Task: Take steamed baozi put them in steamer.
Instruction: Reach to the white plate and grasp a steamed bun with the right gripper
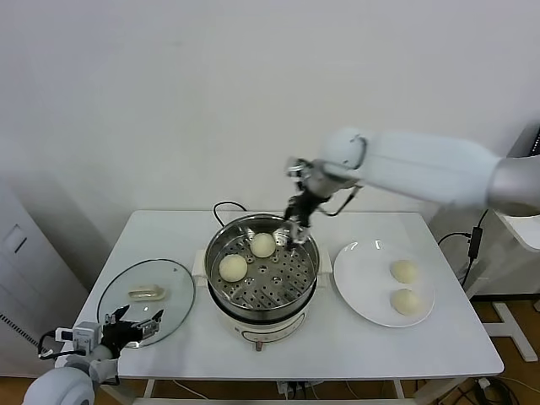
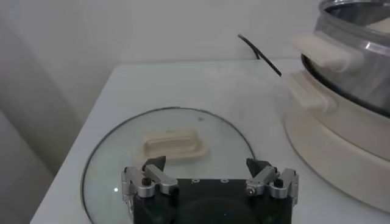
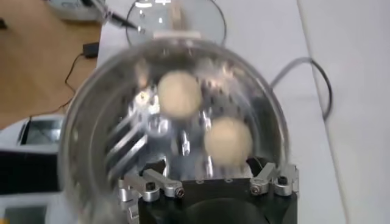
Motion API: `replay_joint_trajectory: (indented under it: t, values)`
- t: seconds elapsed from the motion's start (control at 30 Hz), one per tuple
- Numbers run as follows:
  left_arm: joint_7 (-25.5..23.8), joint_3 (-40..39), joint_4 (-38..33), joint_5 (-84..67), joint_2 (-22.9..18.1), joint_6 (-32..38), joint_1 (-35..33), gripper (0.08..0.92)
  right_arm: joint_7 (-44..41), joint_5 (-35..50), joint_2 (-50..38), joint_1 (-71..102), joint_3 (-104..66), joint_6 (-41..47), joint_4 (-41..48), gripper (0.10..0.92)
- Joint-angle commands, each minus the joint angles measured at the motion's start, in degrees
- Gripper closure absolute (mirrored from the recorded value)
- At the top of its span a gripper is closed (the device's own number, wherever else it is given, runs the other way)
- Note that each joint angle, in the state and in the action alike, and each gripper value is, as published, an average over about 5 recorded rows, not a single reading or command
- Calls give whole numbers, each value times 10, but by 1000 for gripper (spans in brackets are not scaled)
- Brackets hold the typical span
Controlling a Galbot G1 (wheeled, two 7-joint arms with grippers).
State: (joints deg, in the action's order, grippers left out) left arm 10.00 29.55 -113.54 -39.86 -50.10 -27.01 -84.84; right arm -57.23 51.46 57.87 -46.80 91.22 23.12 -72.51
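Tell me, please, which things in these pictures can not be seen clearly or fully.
- Steamer, left wrist view: cut off by the picture's edge, so its inside and buns are hidden.
- Steamer wall, right wrist view: blurred; the tray holes smear.
- Plate with two buns: absent from both wrist views.
- Left gripper, head view: small, but its fingers can be seen apart; the left wrist view shows it open.
- Right gripper: open, empty.

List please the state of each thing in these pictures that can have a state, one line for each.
steamer: uncovered, two baozi on its perforated tray.
baozi in steamer: two, apart from each other.
plate: holds two baozi.
baozi on plate: two, not yet moved.
glass lid: off the steamer, flat on the table.
right pincer: open, empty, over the steamer.
left pincer: open, empty, parked at the lid.
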Motion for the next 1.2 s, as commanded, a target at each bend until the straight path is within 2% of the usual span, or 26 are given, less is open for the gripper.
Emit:
replay_joint_trajectory:
  t: [0.03, 0.3, 0.6, 1.2]
  values:
    - [0, 1, -1, 0, 0, 0, -2, 177, -132, -136, -159, -57, 69, -94, 4, 203]
    - [1, 4, -6, 0, -3, -2, -4, 177, -144, -237, -214, 38, -1, -152, 34, 203]
    - [3, 6, -9, 0, -2, -4, -5, 177, -144, -365, -229, 176, -131, -195, 73, 203]
    - [5, 6, -11, 1, -3, -7, -7, 177, -119, -480, -193, 384, -321, -247, 159, 203]
